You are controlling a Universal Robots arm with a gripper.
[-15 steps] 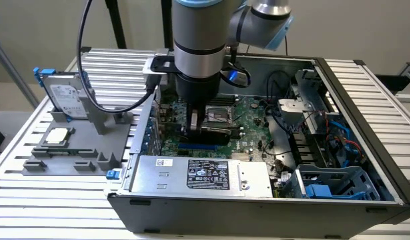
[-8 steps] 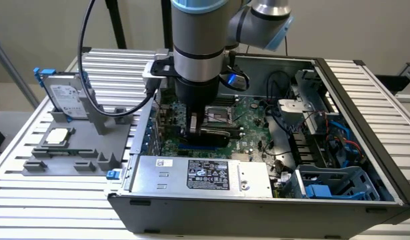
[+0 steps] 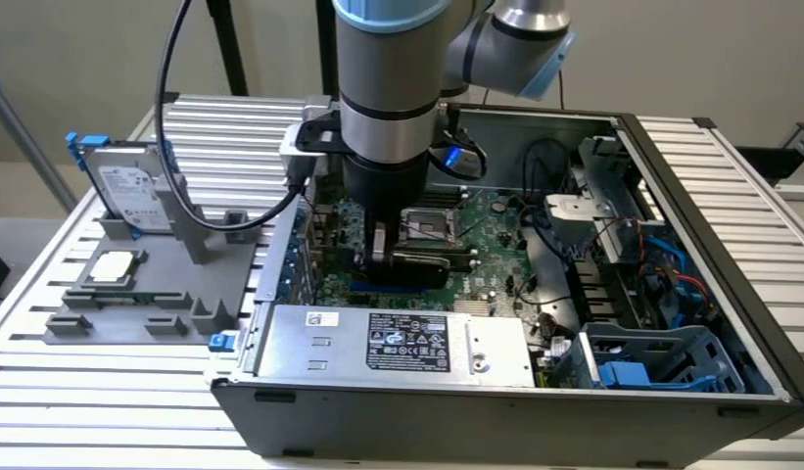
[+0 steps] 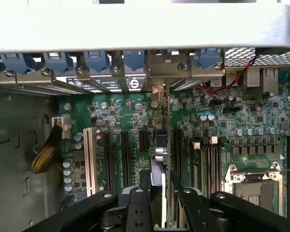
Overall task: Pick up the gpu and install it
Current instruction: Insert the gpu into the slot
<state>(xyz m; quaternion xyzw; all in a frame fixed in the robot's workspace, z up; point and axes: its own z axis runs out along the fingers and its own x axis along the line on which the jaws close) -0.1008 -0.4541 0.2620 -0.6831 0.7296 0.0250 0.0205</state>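
Inside the case, my gripper clamps the gpu edge-on, thin and dark, over the motherboard slots.

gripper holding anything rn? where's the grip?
Yes: the gripper is shut on the gpu, pinching its upper edge, card edge-on over the motherboard slots.

Even, soft light; glaring bright rim

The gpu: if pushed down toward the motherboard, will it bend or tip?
Probably stiff: the gpu stands straight, edge-on, in the hand. Thin and upright, it may tilt sideways if pushed unevenly. The motherboard below carries small parts, so push gently.
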